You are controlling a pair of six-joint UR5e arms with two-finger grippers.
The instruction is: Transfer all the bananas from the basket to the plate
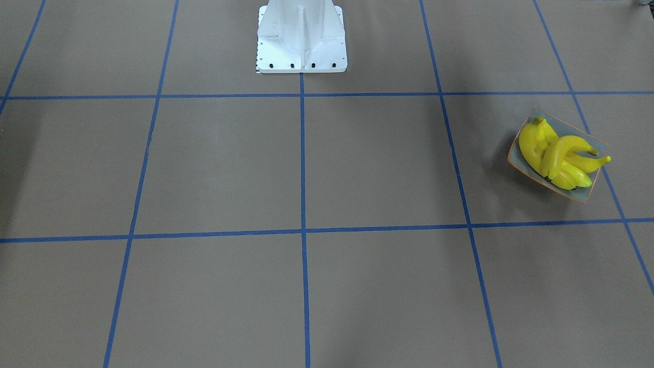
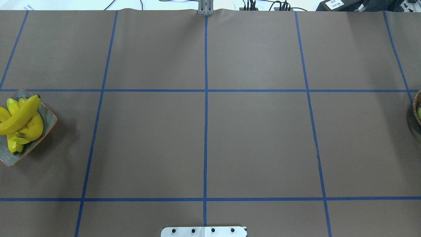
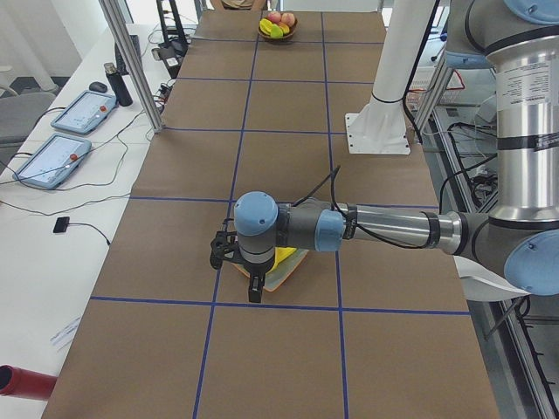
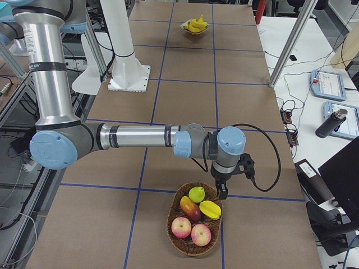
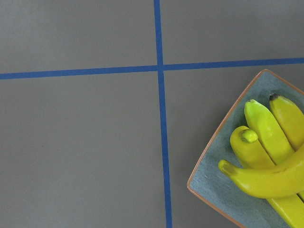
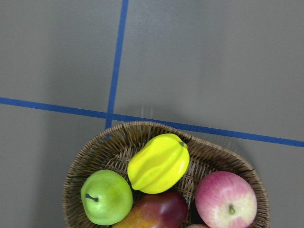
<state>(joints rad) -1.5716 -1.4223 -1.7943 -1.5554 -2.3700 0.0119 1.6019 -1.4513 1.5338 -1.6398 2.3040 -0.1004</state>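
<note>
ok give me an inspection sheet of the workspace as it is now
surface: brown table, blue tape grid
job's things: bananas piled on the plate; basket shows only other fruit
clutter: nothing seen
grippers: left gripper by the plate, right gripper by the basket; jaws cannot be judged
cables: a cable loops at each wrist
surroundings: tablets and a bottle on side benches
</note>
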